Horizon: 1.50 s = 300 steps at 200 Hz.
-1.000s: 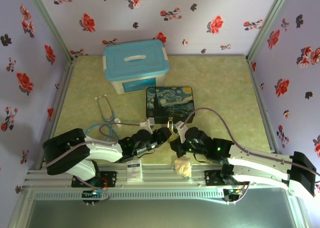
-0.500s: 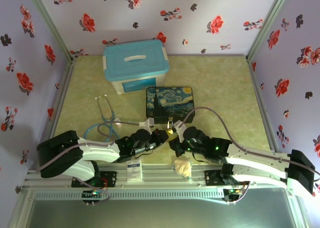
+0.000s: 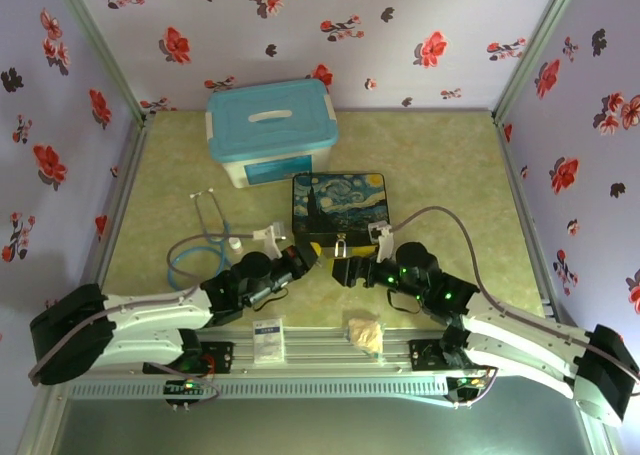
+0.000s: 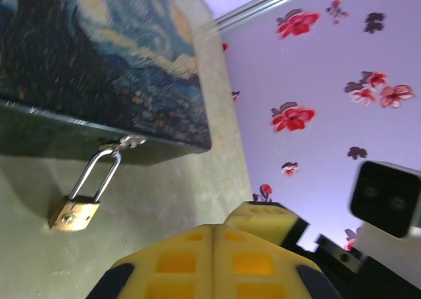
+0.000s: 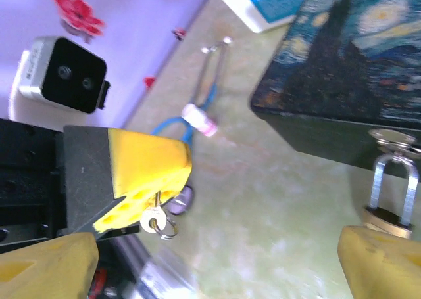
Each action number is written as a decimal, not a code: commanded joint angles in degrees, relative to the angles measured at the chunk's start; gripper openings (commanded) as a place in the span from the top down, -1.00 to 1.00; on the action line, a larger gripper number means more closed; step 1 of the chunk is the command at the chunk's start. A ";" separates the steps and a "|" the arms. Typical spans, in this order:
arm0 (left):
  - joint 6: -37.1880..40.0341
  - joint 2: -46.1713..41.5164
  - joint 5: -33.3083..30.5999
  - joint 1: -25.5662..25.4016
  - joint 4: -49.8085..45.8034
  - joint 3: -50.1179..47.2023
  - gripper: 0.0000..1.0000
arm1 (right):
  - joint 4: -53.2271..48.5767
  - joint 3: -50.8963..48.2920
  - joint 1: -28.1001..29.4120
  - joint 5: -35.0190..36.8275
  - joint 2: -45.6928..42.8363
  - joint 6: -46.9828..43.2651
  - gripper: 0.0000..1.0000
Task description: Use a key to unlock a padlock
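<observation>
- The step in hand looks like a handover from the left gripper to the right: the key is gripped, but it has not yet reached the lock.
- The padlock (image 4: 74, 213) hangs by its silver shackle from the hasp on the near side of the starry-night tin box (image 4: 99, 62). Its brass body lies on the table (image 3: 440, 175), about mid-table between the two arms.
- The left gripper (image 4: 212, 236) sits just left of the padlock and apart from it. Its yellow fingers are pressed together on the key (image 5: 153, 221), which pokes out at the tip with a small ring dangling beside it.
- The right gripper (image 5: 214, 253) is spread wide and holds nothing. It comes in from the near right, with one finger just beside the lock body.
- Next, I judge, the right fingers need to close on the key held out by the left gripper. The left arm must then let go of the key.
- I cannot tell which way the keyhole faces.
- A stethoscope (image 3: 205, 237) lies to the left, well apart from the work.
</observation>
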 commanded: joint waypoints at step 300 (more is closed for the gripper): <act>8.16 -1.05 6.80 5.75 25.62 -3.80 1.00 | 63.52 -0.26 -1.66 -15.42 31.04 15.26 0.89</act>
